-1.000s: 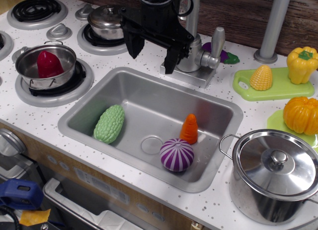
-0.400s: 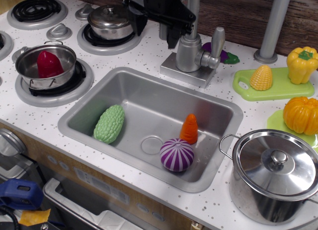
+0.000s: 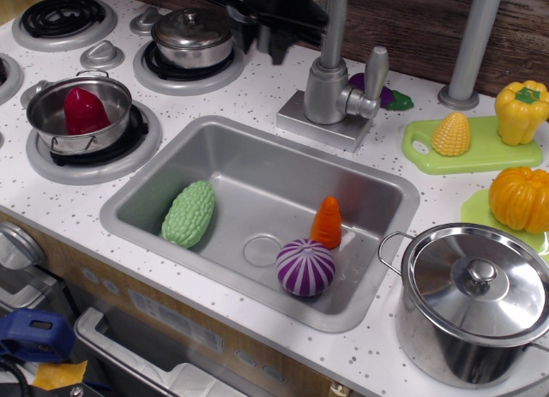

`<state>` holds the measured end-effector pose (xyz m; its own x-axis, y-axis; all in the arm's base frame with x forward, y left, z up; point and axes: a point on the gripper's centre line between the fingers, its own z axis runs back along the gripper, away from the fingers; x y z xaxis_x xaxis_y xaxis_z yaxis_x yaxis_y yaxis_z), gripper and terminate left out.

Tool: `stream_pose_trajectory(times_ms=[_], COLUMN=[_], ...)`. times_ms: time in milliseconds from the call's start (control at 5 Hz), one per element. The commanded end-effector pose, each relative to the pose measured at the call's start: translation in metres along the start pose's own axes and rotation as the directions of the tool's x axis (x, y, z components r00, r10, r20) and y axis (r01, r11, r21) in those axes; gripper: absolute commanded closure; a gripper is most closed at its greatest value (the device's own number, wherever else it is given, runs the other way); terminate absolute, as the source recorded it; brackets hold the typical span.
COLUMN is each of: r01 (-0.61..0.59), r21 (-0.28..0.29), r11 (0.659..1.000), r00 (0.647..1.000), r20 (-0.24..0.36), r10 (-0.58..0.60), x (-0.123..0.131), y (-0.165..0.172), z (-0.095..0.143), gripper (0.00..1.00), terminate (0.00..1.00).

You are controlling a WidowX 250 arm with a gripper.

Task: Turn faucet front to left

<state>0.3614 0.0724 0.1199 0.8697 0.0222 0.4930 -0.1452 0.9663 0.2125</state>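
The grey metal faucet (image 3: 327,90) stands on its square plate behind the sink. Its thin pipe (image 3: 334,20) rises out of the top of the frame, so the spout end is out of view. Its stubby lever (image 3: 374,74) sticks up on the right. My black gripper (image 3: 270,44) hangs high at the top edge, just left of the pipe and above the counter, touching nothing. It is partly cut off by the frame. Its dark fingers look apart and hold nothing.
The sink (image 3: 214,144) holds a green gourd (image 3: 190,213), a carrot (image 3: 327,222) and a purple onion (image 3: 305,267). Pots sit on the stove (image 3: 190,37) (image 3: 79,114). A lidded pot (image 3: 474,298) stands front right. A grey pole (image 3: 467,45), corn (image 3: 451,135), a pepper (image 3: 520,111) and a pumpkin (image 3: 520,198) are on the right.
My gripper has risen from down beside the faucet base, up and back to the top edge. The faucet base and lever look unmoved.
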Motion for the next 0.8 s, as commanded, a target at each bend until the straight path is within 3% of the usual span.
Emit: stream_pose_trajectory(times_ms=[0,200,600], r01=[0.078,0.092,0.123], r21=[0.013,0.026,-0.006], r11=[0.997,0.995,0.992], r00=[0.993,0.987,0.978], r20=[0.086,0.13,0.17], r10=[-0.079,-0.094,-0.12], x=[0.013,0.018,0.04], y=[0.035,0.043,0.048], z=[-0.007,-0.016,-0.034], gripper=[1.0,1.0,1.0], terminate=[0.0,0.0,0.0])
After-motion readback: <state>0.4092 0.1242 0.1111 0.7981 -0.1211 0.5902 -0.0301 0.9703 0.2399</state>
